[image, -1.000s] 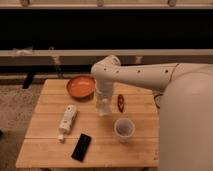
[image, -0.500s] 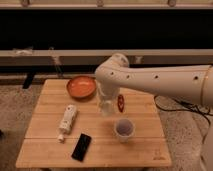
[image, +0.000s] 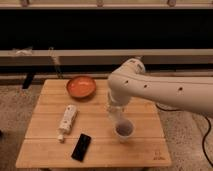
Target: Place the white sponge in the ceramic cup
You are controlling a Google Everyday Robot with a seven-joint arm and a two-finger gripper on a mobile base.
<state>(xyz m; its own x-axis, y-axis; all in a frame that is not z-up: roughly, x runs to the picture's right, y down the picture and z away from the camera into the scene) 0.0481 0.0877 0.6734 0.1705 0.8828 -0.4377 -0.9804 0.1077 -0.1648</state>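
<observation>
"White sponge, the small cream rectangular block: where is it right now?"

"I can't see it anywhere. It isn't on the wooden slatted tabletop (image: 100,150), and nothing pale shows in the dark inside of the small white round ceramic cup (image: 124,131). My guess is that it's under the end effector (image: 119,119), but that's only a guess."

"And the end effector itself?"

"It hangs well above the cup, slightly to its left. I cannot tell whether it is clenched on something or has let go, because the bulky white arm hides its tip."

"What has just changed?"

"Over the last second the arm has swung across from the shallow orange bowl (image: 81,86) side. It has also risen, and the end effector has closed in on the cup. A moment ago it stood clearly apart from the cup."

"So what does that mean for the task?"

"I'd judge the carry is nearly done. What's left is centring over the mouth and letting go. The sponge is about as wide as the opening, so a slightly off-centre drop could leave it on the rim."

"Anything else moved?"

"No. The long white capped bottle (image: 66,120) and the flat black rectangular object (image: 81,146) lie where they were, well clear to the left."
</observation>
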